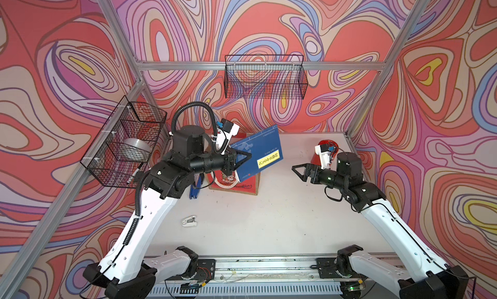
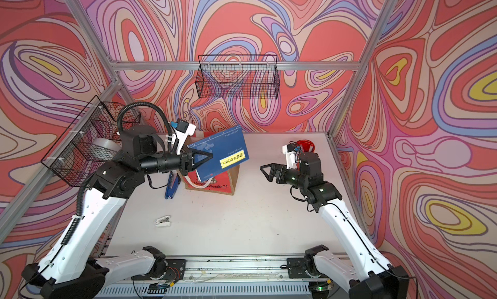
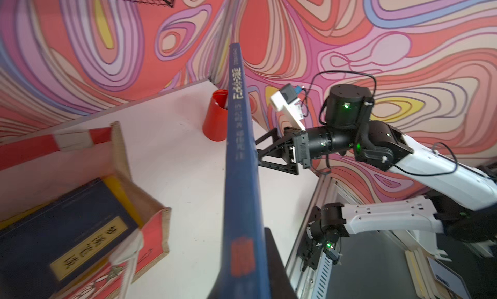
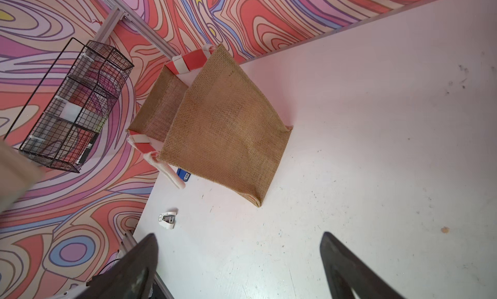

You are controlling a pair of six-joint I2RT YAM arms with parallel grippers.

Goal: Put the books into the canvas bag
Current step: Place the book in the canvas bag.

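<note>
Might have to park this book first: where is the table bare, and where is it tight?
Bare: the wide table stretch from the bag forward to the rail, and the gap between bag and red cup. Tight: left of the bag, by the blue tool and the left arm.

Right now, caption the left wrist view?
Left end effector grips a navy book edge-on near the canvas bag, another book inside.

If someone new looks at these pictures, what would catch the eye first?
First, the blue book, clamped in the left gripper and held tilted over the canvas bag, left of centre. Next, the right gripper, open and empty, to its right, and the loud swirling wall all around.
</note>
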